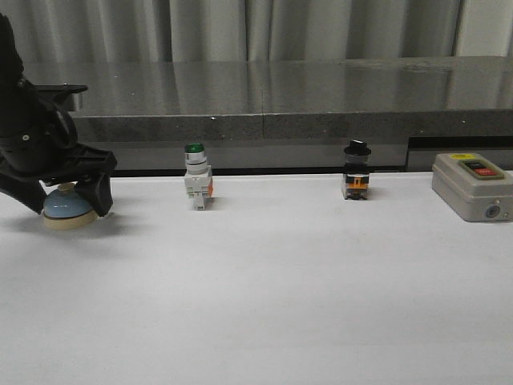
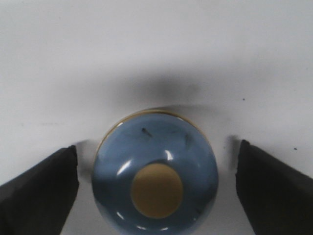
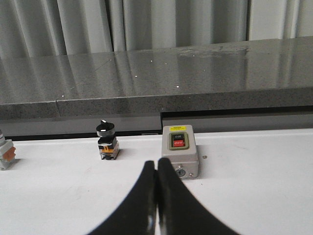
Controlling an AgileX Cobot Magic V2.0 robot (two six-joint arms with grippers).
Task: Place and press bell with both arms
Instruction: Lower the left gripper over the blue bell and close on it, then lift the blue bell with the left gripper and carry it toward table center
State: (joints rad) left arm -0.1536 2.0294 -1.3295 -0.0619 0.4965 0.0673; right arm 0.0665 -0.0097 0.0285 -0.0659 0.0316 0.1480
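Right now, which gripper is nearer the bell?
Left. The left gripper straddles the bell, one finger on each side, a gap between each and the dome. The right gripper is shut and faces the grey switch box, far from the bell.

- The grey rectangular switch box (image 3: 180,157) carries two small buttons on its top face. In the right wrist view the lower, red button (image 3: 178,143) shows pale lettering that reads "OFF".
- The upper, dark button (image 3: 178,137) on the same box bears a short pale mark, too small to read.
- A yellow label strip (image 3: 179,128) sits above those buttons; its print is too small to read.
- In the front view the same box (image 1: 473,186) shows the yellow label and the buttons, nothing there legible.
- No other text, brand or number can be read anywhere.
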